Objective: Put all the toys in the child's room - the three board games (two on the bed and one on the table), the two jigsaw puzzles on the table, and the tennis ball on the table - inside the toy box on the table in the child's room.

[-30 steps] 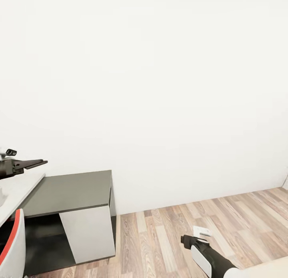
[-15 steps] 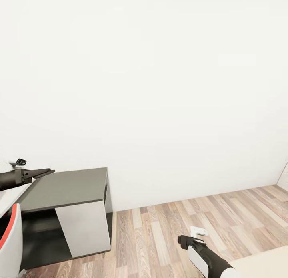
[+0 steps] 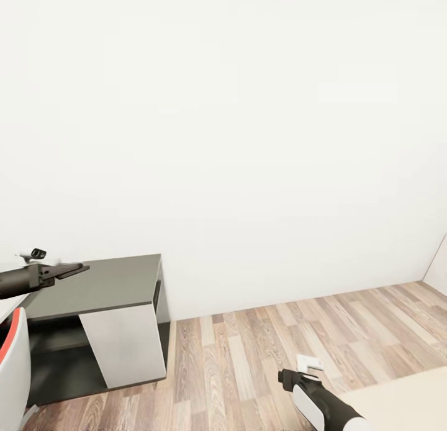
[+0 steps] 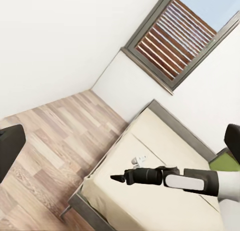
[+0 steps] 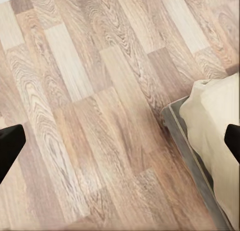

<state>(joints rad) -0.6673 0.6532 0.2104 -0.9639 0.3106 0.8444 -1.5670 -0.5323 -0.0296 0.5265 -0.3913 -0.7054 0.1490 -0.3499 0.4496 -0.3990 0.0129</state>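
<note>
My left gripper (image 3: 73, 269) hangs open over the near end of a dark-grey-topped side cabinet (image 3: 105, 285), with nothing between its fingers (image 4: 10, 151). Low in the head view, my right gripper (image 3: 287, 376) is open and empty above the wood floor, next to the corner of the cream bed (image 3: 403, 400). The left wrist view looks down on the bed (image 4: 155, 141) with my right arm stretched over it. A green corner (image 4: 227, 162) of something flat lies on the mattress at that picture's edge, partly behind the arm. The toy box, puzzles and ball are out of view.
A bare white wall (image 3: 248, 139) faces me, with plank floor (image 3: 248, 344) below it. A white chair with a red edge (image 3: 12, 362) stands at the near left. The bed's grey frame (image 5: 187, 141) borders the floor. A window with slatted blinds (image 4: 180, 36) is above the bed.
The head camera has turned right: the cabinet has slid left in the picture, and more floor and bed corner show. The left arm has moved a little right and down in the picture; the right arm roughly holds its pose.
</note>
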